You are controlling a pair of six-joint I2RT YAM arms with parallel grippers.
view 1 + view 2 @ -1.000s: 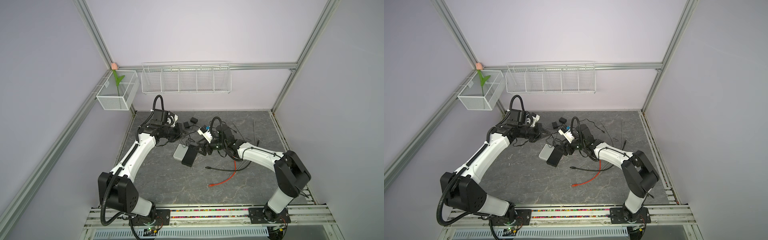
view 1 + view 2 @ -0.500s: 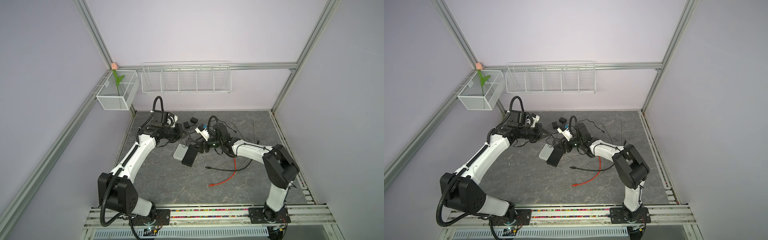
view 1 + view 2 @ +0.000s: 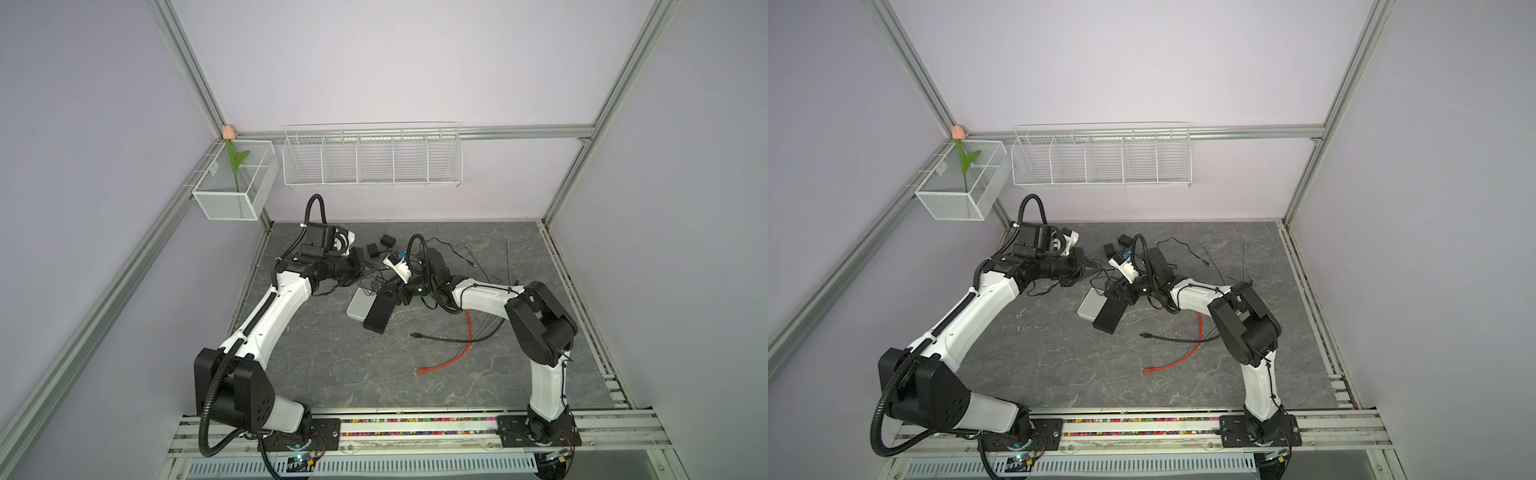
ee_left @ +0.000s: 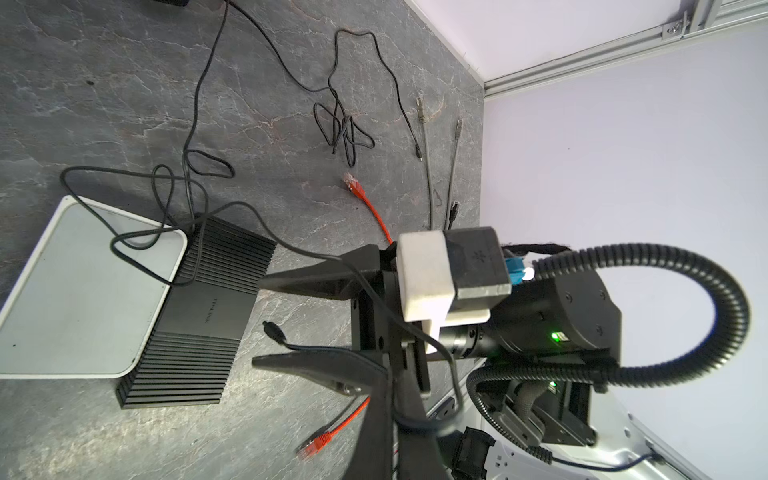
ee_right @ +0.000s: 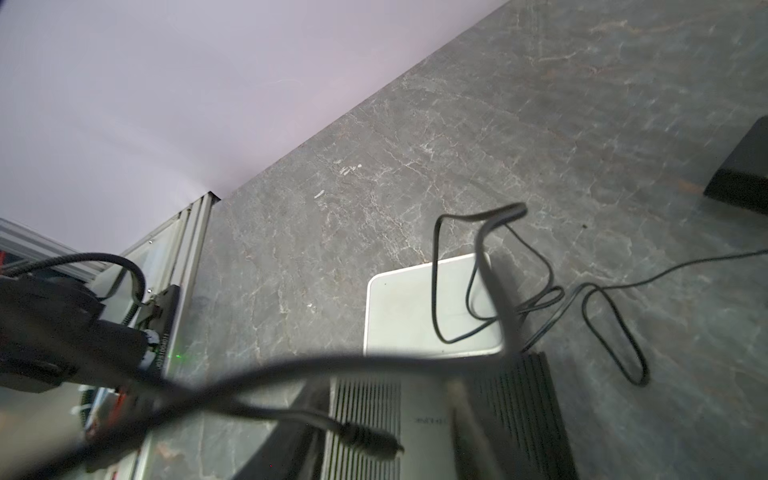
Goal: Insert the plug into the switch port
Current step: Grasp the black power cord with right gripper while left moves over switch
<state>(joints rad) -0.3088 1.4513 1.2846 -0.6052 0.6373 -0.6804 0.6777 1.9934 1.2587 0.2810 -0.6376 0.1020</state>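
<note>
Right gripper [image 4: 257, 323], jaws parted, has slid closer to the black switch [image 4: 208, 307] than a second ago; the barrel plug [image 4: 272, 329] sits in the gap between its fingers [image 4: 316, 278], just short of the switch. Left gripper [image 3: 365, 269] is clenched shut, farther back over the table [image 3: 332, 365]

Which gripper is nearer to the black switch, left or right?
Right. The right gripper is at the far end of the black switch; the left gripper is farther back.

Red ethernet cable [image 4: 355, 190] and gray cables [image 4: 428, 166] lie on gray tabletop [image 3: 332, 374]. Wire basket [image 3: 372, 166] on back wall; mesh box [image 3: 226, 203] holds tulip [image 3: 228, 132].
</note>
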